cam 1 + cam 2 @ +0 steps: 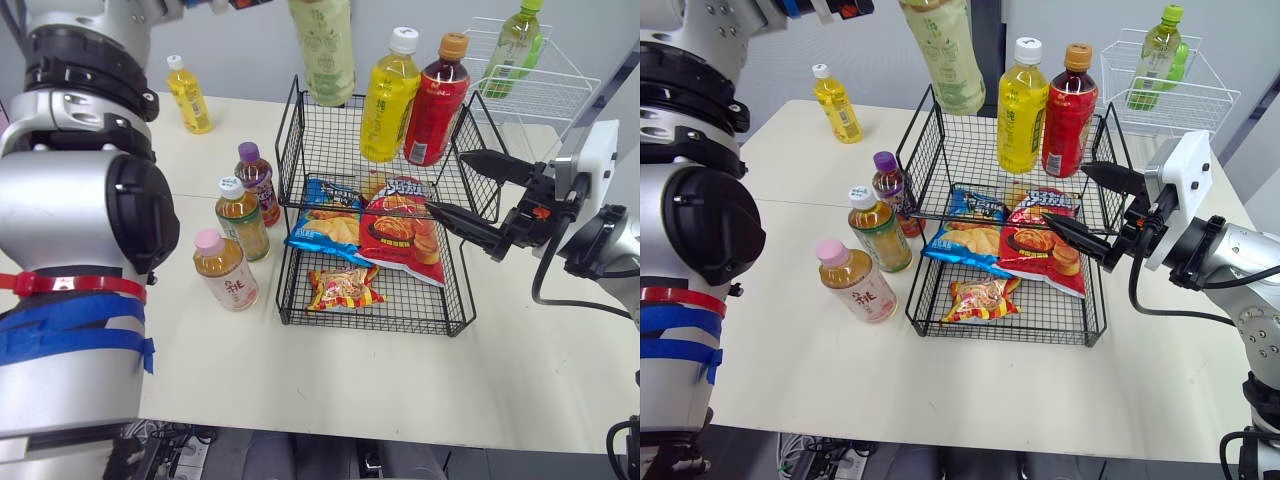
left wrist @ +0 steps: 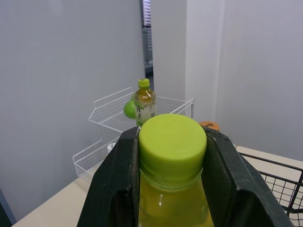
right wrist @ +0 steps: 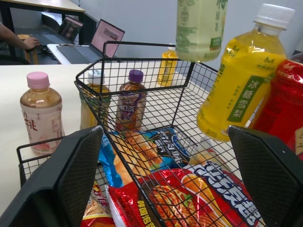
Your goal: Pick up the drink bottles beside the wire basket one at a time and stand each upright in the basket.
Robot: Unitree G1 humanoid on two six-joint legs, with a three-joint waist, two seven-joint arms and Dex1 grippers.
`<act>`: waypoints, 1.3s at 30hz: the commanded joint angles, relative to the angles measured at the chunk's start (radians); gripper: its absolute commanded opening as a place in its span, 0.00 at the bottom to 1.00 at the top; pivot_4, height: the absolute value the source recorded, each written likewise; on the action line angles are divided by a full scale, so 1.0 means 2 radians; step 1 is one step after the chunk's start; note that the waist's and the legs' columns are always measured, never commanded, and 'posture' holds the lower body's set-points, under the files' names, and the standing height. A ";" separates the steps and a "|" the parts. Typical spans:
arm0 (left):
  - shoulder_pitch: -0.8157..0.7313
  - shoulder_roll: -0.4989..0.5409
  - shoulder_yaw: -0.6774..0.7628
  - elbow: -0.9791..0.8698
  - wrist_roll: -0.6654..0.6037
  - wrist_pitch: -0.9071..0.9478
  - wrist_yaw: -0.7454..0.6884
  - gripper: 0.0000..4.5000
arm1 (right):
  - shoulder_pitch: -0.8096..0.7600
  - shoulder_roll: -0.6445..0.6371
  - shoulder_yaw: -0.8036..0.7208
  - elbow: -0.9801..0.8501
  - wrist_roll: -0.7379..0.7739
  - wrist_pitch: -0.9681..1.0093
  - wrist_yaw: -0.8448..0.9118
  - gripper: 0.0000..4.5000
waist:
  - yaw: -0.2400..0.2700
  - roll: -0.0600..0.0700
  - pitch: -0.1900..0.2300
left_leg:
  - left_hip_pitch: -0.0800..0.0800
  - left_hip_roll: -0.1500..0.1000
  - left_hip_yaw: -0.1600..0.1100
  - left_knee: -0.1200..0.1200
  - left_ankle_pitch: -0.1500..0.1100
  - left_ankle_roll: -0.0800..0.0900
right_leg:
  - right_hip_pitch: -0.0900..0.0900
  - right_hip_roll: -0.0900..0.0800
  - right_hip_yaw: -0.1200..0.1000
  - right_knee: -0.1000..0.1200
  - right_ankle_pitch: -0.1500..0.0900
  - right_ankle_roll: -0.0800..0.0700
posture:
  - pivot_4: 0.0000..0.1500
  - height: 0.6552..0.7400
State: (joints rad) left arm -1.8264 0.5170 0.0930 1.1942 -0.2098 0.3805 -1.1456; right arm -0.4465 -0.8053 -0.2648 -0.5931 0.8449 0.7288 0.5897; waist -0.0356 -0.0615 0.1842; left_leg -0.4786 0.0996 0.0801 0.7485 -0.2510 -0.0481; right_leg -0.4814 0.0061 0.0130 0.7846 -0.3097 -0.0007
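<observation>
A pale green tea bottle (image 1: 322, 50) with a lime cap (image 2: 172, 141) hangs upright above the back left of the black wire basket (image 1: 290, 140). My left gripper (image 2: 173, 142) is shut on its neck, just under the cap. In the basket's upper tier stand a yellow bottle (image 1: 388, 95) and a red bottle (image 1: 436, 100). Left of the basket, three bottles stand on the table: purple-capped (image 1: 258, 182), white-capped (image 1: 241, 217) and pink-capped (image 1: 225, 269). A small yellow bottle (image 1: 188, 94) stands farther back. My right gripper (image 1: 465, 190) is open at the basket's right side, holding nothing.
Snack bags (image 1: 400, 230) lie in the basket's lower tier. A white wire basket (image 1: 530, 95) with a green bottle (image 1: 515, 40) stands at the back right. In the right wrist view a person's hand (image 3: 28, 42) and laptops (image 3: 106, 38) are at another table behind.
</observation>
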 commanded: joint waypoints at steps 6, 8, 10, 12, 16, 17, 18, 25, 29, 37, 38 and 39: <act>0.017 -0.026 0.010 0.005 0.008 -0.029 0.014 0.30 | -0.006 -0.011 -0.049 -0.019 0.015 -0.006 -0.019 1.00 | 0.002 0.000 0.000 | 0.000 0.000 0.000 0.000 0.000 0.000 | 0.000 0.000 0.000 0.000 0.000 0.000 | 1.00 0.22; 0.022 -0.030 0.008 0.005 0.012 -0.030 0.016 0.30 | -0.007 -0.012 -0.055 -0.020 0.016 -0.006 -0.022 1.00 | 0.001 0.000 0.000 | 0.000 0.000 0.000 0.000 0.000 0.000 | 0.000 0.000 0.000 0.000 0.000 0.000 | 1.00 0.22; 0.029 -0.038 0.009 0.006 0.015 -0.028 0.019 0.30 | -0.009 -0.019 -0.058 -0.017 0.018 -0.004 -0.019 1.00 | 0.001 0.000 0.000 | 0.000 0.000 0.000 0.000 0.000 0.000 | 0.000 0.000 0.000 0.000 0.000 0.000 | 1.00 0.22; 0.033 -0.043 0.010 0.007 0.017 -0.027 0.022 0.30 | -0.010 -0.025 -0.058 -0.016 0.019 -0.003 -0.016 1.00 | 0.002 0.000 0.000 | -0.001 0.000 0.000 0.000 0.000 0.000 | 0.000 0.000 0.000 0.000 0.000 -0.001 | 1.00 0.22; 0.039 -0.051 0.005 0.009 0.022 -0.027 0.019 0.30 | -0.009 -0.029 -0.055 -0.018 0.022 -0.003 -0.019 1.00 | 0.002 0.000 0.000 | -0.001 0.000 0.000 0.000 0.000 0.000 | 0.000 0.000 0.000 0.000 0.000 -0.001 | 1.00 0.22; 0.039 -0.052 0.004 0.009 0.025 -0.029 0.022 0.30 | -0.008 -0.030 -0.054 -0.019 0.022 -0.002 -0.019 1.00 | 0.002 0.000 0.000 | -0.001 0.000 0.000 0.000 0.000 0.000 | 0.000 0.000 0.000 0.000 0.000 -0.001 | 1.00 0.22; 0.040 -0.053 0.003 0.009 0.028 -0.030 0.024 0.30 | -0.007 -0.031 -0.054 -0.021 0.023 -0.002 -0.019 1.00 | 0.002 0.000 0.000 | -0.001 0.000 0.000 0.000 0.000 0.000 | 0.000 0.000 0.000 0.000 0.000 0.000 | 1.00 0.22; 0.043 -0.050 0.000 0.004 0.032 -0.027 0.015 0.51 | 0.000 -0.030 -0.052 -0.024 0.023 -0.006 -0.020 1.00 | 0.002 0.000 0.000 | 0.000 0.000 0.000 0.000 0.000 0.000 | 0.000 0.000 0.000 0.000 0.000 0.000 | 1.00 0.22; 0.045 -0.042 0.001 -0.005 0.031 -0.025 0.006 0.79 | -0.001 -0.029 -0.051 -0.021 0.021 -0.009 -0.017 1.00 | 0.001 0.000 0.000 | 0.000 0.000 0.000 0.000 0.000 0.000 | 0.000 0.000 0.000 0.000 0.000 0.000 | 1.00 0.22; 0.051 0.000 0.000 -0.045 0.027 -0.012 -0.030 1.00 | -0.008 -0.031 -0.047 -0.016 0.017 -0.012 -0.014 1.00 | 0.000 0.000 0.000 | 0.000 0.000 0.000 0.000 0.000 0.000 | 0.000 0.000 0.000 0.000 0.000 0.000 | 1.00 0.22; 0.053 0.009 -0.001 -0.056 0.026 -0.008 -0.037 1.00 | -0.008 -0.031 -0.048 -0.016 0.017 -0.012 -0.014 1.00 | 0.000 0.000 0.000 | 0.000 0.000 0.000 0.000 0.000 0.000 | 0.000 0.000 0.000 0.000 0.000 -0.001 | 1.00 0.22; 0.057 0.021 -0.001 -0.072 0.025 -0.006 -0.041 1.00 | -0.008 -0.032 -0.049 -0.015 0.016 -0.012 -0.014 1.00 | 0.000 0.000 0.000 | 0.000 0.000 0.000 0.000 0.000 0.000 | 0.000 0.000 0.000 0.000 0.000 0.000 | 1.00 0.22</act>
State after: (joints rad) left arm -1.7008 0.5209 0.0857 1.1308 -0.1483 0.3643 -1.2039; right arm -0.4450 -0.8528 -0.3381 -0.6122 0.8833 0.7280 0.5629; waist -0.0347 -0.0613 0.1842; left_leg -0.4790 0.0992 0.0797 0.7487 -0.2508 -0.0482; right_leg -0.4813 0.0058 0.0127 0.7853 -0.3090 -0.0017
